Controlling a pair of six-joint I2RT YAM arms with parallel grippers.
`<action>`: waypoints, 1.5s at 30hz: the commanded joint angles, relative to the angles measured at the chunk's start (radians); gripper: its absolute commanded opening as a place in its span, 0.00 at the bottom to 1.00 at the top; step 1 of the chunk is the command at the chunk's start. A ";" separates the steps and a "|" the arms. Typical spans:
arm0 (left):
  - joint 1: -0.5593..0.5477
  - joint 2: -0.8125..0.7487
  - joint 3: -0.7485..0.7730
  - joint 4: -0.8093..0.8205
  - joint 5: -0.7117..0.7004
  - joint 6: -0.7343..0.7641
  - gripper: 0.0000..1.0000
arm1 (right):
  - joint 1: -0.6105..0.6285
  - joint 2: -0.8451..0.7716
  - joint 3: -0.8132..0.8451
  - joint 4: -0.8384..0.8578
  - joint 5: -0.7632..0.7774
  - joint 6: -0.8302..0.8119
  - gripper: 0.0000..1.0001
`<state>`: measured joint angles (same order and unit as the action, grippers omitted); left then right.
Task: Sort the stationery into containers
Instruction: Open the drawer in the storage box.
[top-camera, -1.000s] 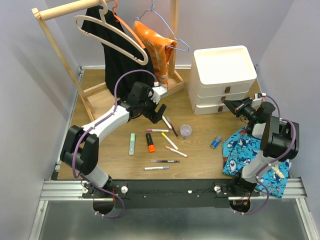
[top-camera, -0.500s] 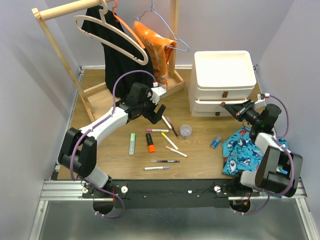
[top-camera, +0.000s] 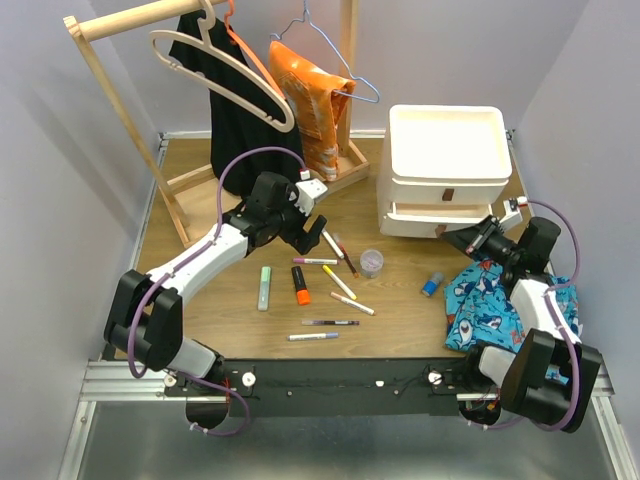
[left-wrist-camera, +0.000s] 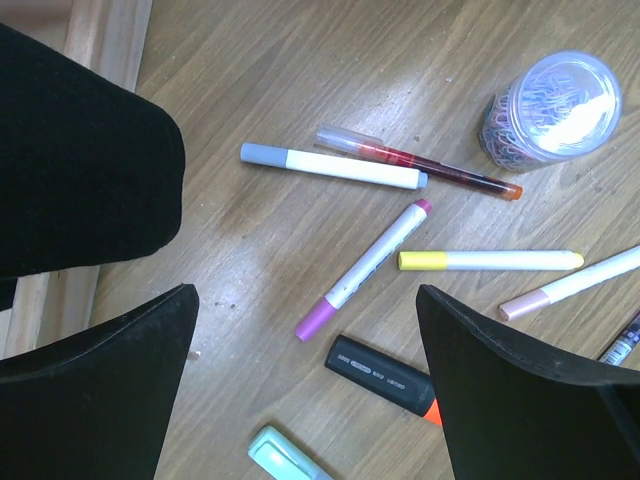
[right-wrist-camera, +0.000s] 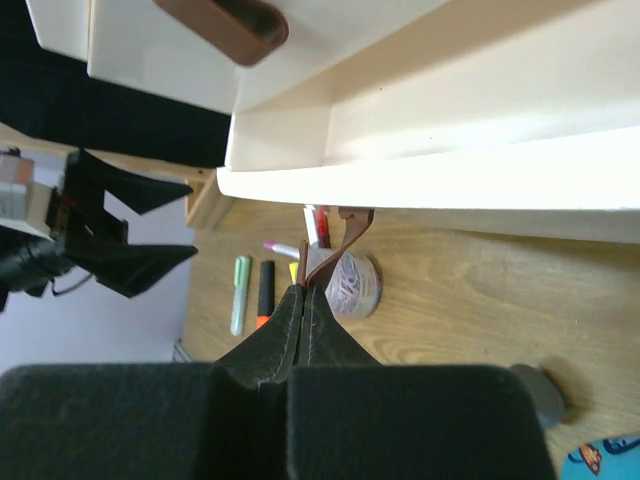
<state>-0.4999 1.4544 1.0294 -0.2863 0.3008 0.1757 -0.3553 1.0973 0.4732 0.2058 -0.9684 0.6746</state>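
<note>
The right gripper (right-wrist-camera: 303, 300), fingers together, is pinching the brown tab (right-wrist-camera: 345, 235) on the bottom drawer (right-wrist-camera: 450, 185), while the left gripper (left-wrist-camera: 305, 300) is hovering, fingers apart, above the pens (left-wrist-camera: 370, 262).

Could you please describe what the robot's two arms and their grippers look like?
The left arm and right arm have white links and bulky black joints. A purple cable loops along each one. The left gripper and right gripper have matte black, wedge-shaped fingers that taper to points. No markings are legible.
</note>
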 joint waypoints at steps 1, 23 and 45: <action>-0.006 -0.031 -0.014 0.010 0.003 0.008 0.99 | 0.003 -0.050 0.056 -0.233 -0.122 -0.181 0.01; -0.006 -0.052 -0.028 0.024 0.018 0.011 0.99 | 0.013 -0.068 0.174 -0.715 -0.032 -0.443 0.00; -0.043 -0.157 -0.112 0.049 0.114 -0.015 0.99 | 0.019 -0.283 0.326 -1.000 -0.009 -0.575 0.65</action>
<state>-0.5045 1.3350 0.9470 -0.2634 0.3653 0.1833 -0.3412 0.8818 0.7273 -0.6487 -0.9596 0.1570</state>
